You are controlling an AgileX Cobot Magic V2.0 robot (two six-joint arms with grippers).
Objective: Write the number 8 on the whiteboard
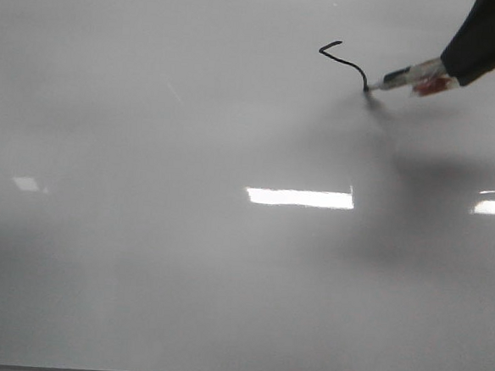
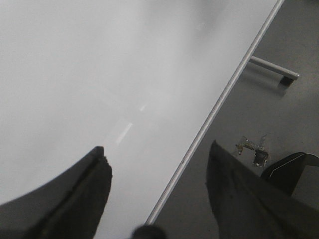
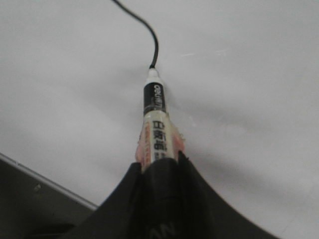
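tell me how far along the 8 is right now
Early on. Done: only a short black stroke on the whiteboard, a small hook at its top curving down, with no loop closed. In hand: the right gripper is shut on the marker, its tip touching the end of the line. Left: nearly the whole figure, both loops. The left gripper is open and empty over the board's edge.

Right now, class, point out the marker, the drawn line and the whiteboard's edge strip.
marker [image 3: 155,122]: right wrist view, on its labelled barrel.
drawn line [image 1: 348,63]: front view, mid-stroke of the black curve.
whiteboard edge strip [image 2: 219,104]: left wrist view, on the thin grey strip.
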